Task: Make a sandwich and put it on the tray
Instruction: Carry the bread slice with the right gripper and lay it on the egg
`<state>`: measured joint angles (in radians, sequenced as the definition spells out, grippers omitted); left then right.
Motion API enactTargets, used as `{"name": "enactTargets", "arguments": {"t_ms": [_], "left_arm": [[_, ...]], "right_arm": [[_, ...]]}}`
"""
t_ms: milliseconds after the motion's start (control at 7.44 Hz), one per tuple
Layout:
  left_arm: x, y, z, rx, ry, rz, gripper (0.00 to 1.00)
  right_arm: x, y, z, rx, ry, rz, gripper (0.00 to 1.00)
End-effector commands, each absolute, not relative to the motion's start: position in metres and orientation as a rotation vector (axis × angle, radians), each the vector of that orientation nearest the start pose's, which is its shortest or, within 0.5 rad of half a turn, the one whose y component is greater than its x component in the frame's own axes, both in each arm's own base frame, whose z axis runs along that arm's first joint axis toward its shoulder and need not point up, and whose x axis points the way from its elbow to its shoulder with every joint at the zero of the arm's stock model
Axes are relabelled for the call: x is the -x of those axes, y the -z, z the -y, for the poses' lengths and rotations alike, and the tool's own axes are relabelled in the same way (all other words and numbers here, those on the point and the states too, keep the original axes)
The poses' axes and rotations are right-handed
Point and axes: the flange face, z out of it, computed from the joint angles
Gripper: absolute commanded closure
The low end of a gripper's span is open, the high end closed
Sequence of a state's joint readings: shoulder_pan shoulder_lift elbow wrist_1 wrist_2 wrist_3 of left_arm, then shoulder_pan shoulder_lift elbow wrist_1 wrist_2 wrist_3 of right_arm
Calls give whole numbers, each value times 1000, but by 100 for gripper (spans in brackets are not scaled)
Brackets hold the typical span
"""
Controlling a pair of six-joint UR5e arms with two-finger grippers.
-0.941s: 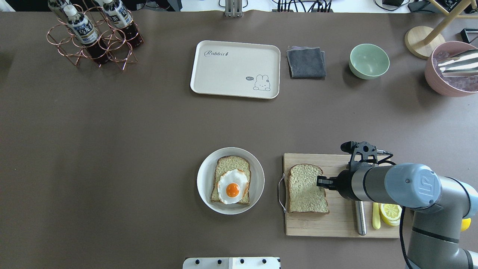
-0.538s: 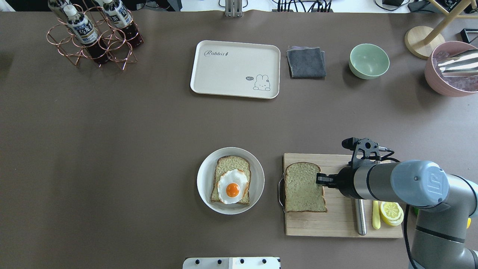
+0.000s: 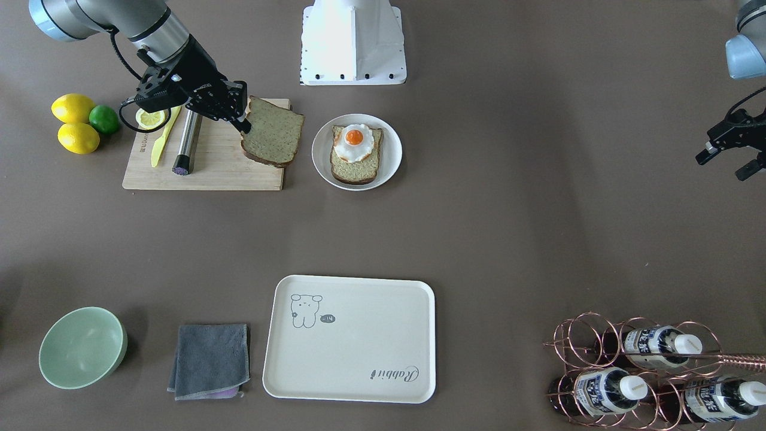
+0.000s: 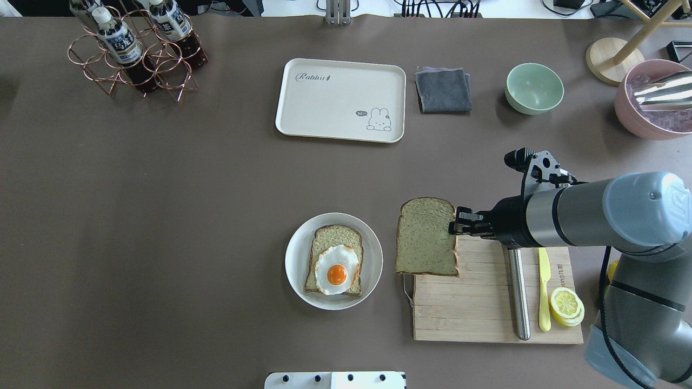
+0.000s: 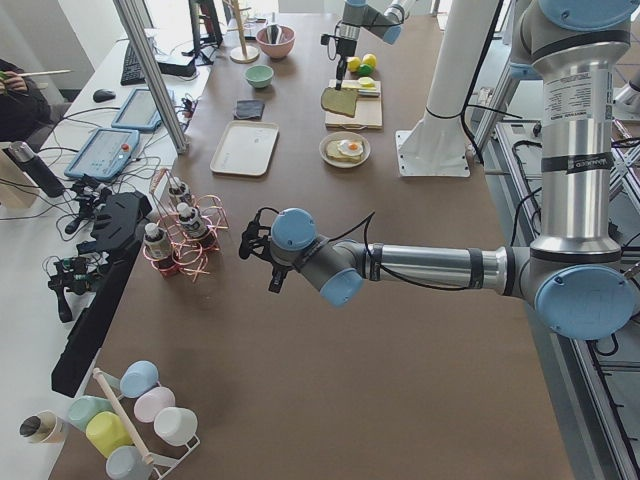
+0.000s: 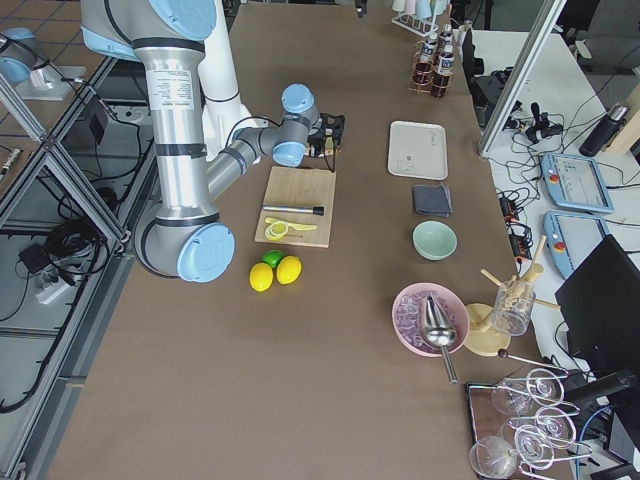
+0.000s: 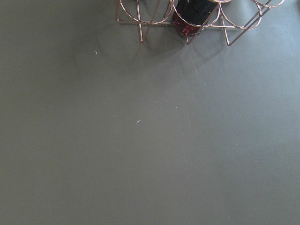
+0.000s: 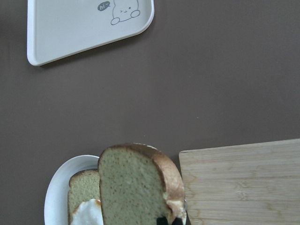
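My right gripper (image 4: 457, 227) is shut on the right edge of a tan speckled bread slice (image 4: 425, 237). It holds the slice in the air over the far left corner of the wooden cutting board (image 4: 486, 313). The slice also shows in the front view (image 3: 272, 139) and the right wrist view (image 8: 131, 187). The other bread slice (image 4: 335, 237) lies on the round white plate (image 4: 294, 259) with the fried egg (image 4: 336, 270) on top. The cream tray (image 4: 340, 100) lies bare at the far side. My left gripper (image 3: 725, 164) is open and empty, far off near the bottle rack.
On the board lie a metal rod (image 4: 518, 292), a yellow knife (image 4: 543, 292) and lemon slices (image 4: 566, 305). A grey cloth (image 4: 443, 89), a green bowl (image 4: 534, 87) and a pink bowl (image 4: 654, 100) stand at the far right. A copper bottle rack (image 4: 135, 48) stands far left.
My right gripper has lifted the bread slice off the cutting board and carried it up and a little left, toward the plate. The plate, egg and tray have not moved.
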<state>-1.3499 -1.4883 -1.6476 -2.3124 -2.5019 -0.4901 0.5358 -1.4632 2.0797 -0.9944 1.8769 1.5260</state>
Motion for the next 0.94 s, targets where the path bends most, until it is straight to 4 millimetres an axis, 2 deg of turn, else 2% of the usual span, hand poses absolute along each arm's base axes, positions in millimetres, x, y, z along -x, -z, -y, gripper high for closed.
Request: {"name": "enactTargets", "arguments": {"t_ms": [0,134,269,403,538,806], "left_arm": [[-51,-564,471,-320,-89,-1071,1],[-51,-564,471,-315,-80,-1073,1],[-51,-565,471,-313,-78,-1073,1],[-51,-566,471,-305,-69,-1073,1],[-52,-563,472,-296,-47,-1080,1],[-52,-562,472,-298,-46,-1080,1]], "right_arm": [[429,-257,341,-29,-283,1278,100],[467,-247,323,-58,-296,1279,100],[495,-241,305,-76,-288,1281,100],[512,-235,295,-76,-275,1285,100],[524,-233,296,-76,-272,1280,100],[531,-239,293,-73,-261,1267,100]]}}
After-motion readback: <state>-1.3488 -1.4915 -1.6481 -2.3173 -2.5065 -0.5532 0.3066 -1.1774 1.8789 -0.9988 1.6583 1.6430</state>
